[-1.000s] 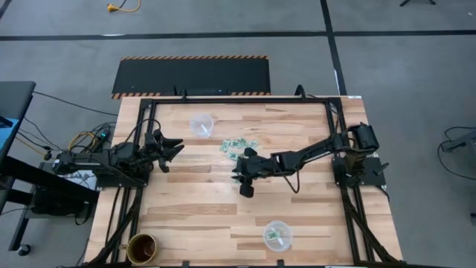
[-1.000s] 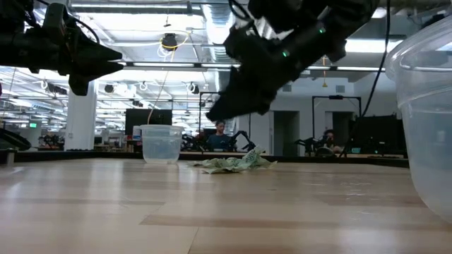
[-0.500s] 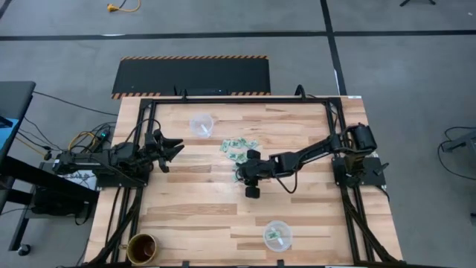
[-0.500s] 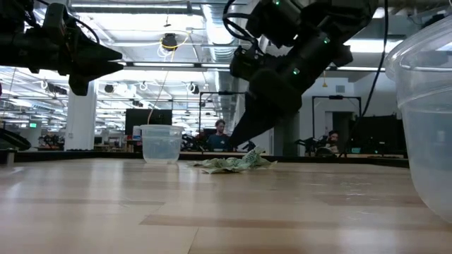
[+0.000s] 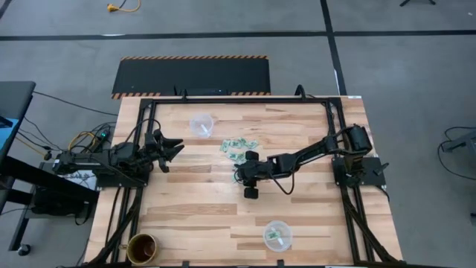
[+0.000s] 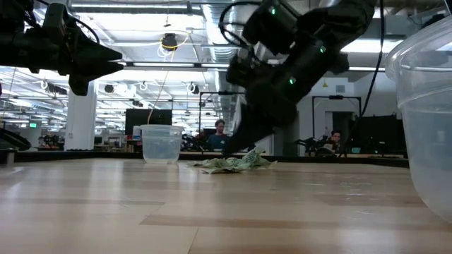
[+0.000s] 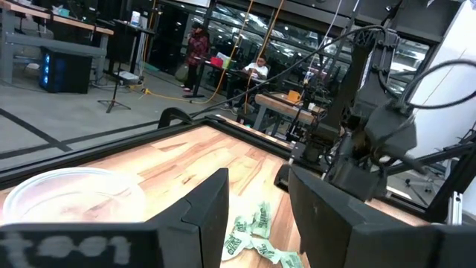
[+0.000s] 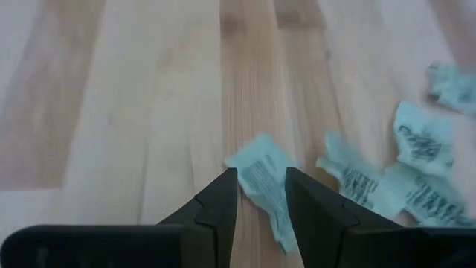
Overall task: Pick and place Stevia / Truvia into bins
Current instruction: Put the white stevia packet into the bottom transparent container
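The Stevia packets lie in a loose pale green and white pile (image 5: 238, 147) (image 6: 233, 164) on the table's far middle. One packet (image 8: 260, 179) lies flat at the pile's near edge. My right gripper (image 5: 241, 168) (image 6: 233, 149) (image 8: 260, 195) is open and tipped downward, low over that packet. Its fingertips stand on either side of the packet's near end. One clear bin (image 5: 201, 123) (image 6: 162, 144) stands left of the pile toward the far edge. The other bin (image 5: 277, 234) stands near the near edge with a few packets inside. My left gripper (image 5: 172, 147) (image 7: 256, 201) waits open at the table's left.
A brown dark-rimmed cup (image 5: 141, 248) stands at the near left corner. The near bin's wall (image 6: 424, 127) fills the right of the low view. Bare wood lies between the pile and the near bin. People sit at desks in the room beyond the table.
My right gripper has come down toward the table at the near edge of the packet pile, tipping more steeply downward as it sank and shifting slightly to the right. The packets and both bins have kept their places.
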{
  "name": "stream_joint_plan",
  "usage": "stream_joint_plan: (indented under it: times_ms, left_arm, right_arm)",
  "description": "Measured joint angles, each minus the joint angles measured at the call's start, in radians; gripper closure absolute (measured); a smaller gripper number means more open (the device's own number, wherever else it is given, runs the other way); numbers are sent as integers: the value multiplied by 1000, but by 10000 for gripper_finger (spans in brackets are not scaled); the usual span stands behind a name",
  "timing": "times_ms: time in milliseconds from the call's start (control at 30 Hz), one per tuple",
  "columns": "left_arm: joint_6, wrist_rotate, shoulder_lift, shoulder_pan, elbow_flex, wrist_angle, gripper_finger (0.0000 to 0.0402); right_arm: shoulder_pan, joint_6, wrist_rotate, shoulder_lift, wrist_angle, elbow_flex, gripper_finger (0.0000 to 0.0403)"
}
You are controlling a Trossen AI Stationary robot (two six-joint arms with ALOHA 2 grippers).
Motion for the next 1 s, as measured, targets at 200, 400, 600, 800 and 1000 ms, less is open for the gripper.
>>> stream_joint_plan:
  times_ms: [200, 400, 600, 800, 1000]
  left_arm:
    - [0, 0, 0, 0, 0, 0, 271]
    - [0, 0, 0, 0, 0, 0, 271]
    - [0, 0, 0, 0, 0, 0, 271]
    - [0, 0, 0, 0, 0, 0, 271]
    - [0, 0, 0, 0, 0, 0, 271]
  right_arm:
    - [0, 0, 0, 52, 7, 24, 295]
    - [-2, 0, 1, 66, 6, 35, 295]
    - [-15, 48, -2, 66, -19, 38, 309]
    - [-17, 79, -4, 62, -62, 40, 372]
    - [5, 121, -13, 62, -60, 39, 392]
